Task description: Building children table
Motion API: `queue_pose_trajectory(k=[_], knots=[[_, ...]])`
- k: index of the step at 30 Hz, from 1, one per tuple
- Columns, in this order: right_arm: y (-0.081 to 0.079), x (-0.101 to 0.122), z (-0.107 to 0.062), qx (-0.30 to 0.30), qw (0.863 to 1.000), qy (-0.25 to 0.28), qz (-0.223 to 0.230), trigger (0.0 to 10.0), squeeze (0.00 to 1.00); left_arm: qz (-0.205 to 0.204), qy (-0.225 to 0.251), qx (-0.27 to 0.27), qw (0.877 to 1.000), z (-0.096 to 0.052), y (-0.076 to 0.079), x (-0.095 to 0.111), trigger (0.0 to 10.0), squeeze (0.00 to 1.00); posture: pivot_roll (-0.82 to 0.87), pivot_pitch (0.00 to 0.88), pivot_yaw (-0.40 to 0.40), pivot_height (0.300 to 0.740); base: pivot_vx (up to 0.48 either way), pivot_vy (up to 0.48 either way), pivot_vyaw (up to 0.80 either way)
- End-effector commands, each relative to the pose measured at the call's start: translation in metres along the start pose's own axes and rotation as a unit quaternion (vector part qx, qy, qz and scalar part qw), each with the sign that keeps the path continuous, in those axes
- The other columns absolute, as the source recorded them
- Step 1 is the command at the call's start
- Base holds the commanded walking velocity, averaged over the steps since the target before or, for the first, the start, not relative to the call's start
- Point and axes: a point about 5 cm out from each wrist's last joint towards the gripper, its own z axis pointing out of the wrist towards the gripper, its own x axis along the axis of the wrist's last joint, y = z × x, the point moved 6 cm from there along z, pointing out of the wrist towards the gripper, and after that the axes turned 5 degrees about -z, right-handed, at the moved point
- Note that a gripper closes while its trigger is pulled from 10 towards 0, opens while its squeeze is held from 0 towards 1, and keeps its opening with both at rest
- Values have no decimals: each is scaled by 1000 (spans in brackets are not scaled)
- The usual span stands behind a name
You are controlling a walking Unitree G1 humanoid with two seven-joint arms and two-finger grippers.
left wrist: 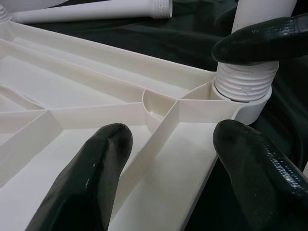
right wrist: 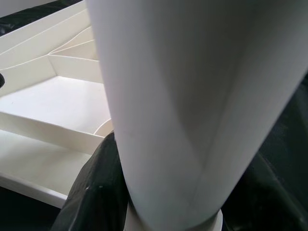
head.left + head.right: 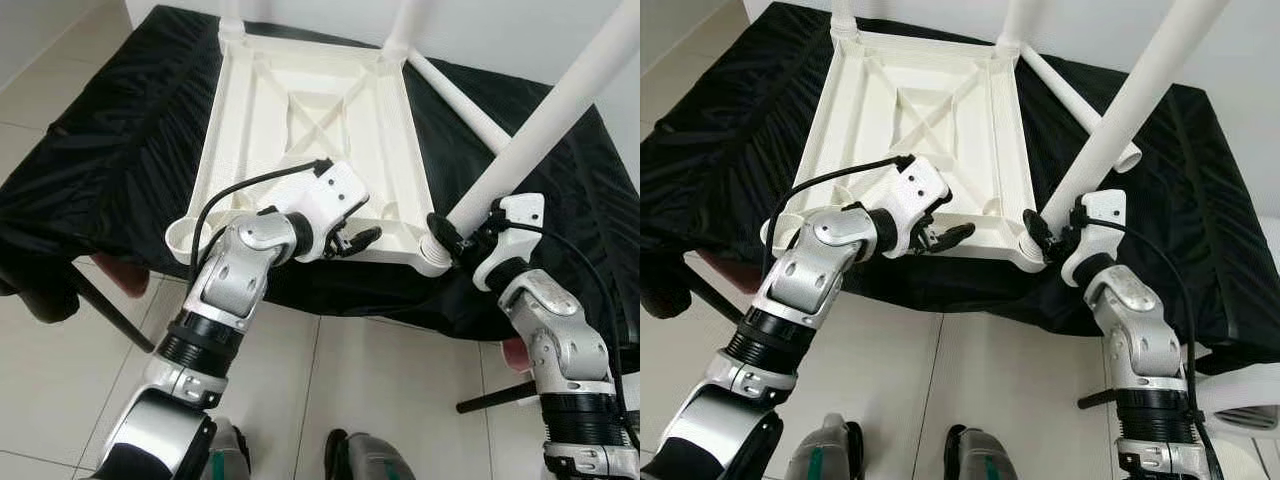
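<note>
The white tabletop (image 3: 300, 110) lies upside down on a black cloth (image 3: 110, 150). My right gripper (image 3: 450, 238) is shut on a tilted white leg (image 3: 540, 130), low on the leg. That leg's threaded end (image 1: 245, 82) stands in the near right corner socket (image 3: 432, 262), with threads showing above the rim. My left gripper (image 3: 355, 240) is open at the tabletop's near edge, just left of that socket, and its fingers (image 1: 91, 183) straddle a rib. In the right wrist view one black finger (image 2: 96, 192) presses against the leg (image 2: 192, 96).
A loose leg (image 3: 460, 100) lies on the cloth to the right of the tabletop. Two more legs stand upright in the far corners (image 3: 400, 40). The near left socket (image 3: 183, 238) holds nothing. Dark furniture legs (image 3: 110, 310) and tiled floor lie below the cloth's front edge.
</note>
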Motion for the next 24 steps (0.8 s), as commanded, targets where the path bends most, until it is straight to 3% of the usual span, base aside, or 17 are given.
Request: queue_pose_trajectory(k=[1,16,24], knots=[[-5,-25,0,10,999,-46,10,10000,0,0,10,89,996,-3,-18,2,10000,0,28,116,-86,740,0,0,0],[-12,-21,12,34,999,-34,-23,10000,0,-1,15,92,996,-3,-19,5,10000,0,23,112,-85,740,0,0,0],[-17,-31,19,40,998,-46,2,10000,0,0,18,93,995,-3,-19,7,10000,0,30,105,-87,740,0,0,0]])
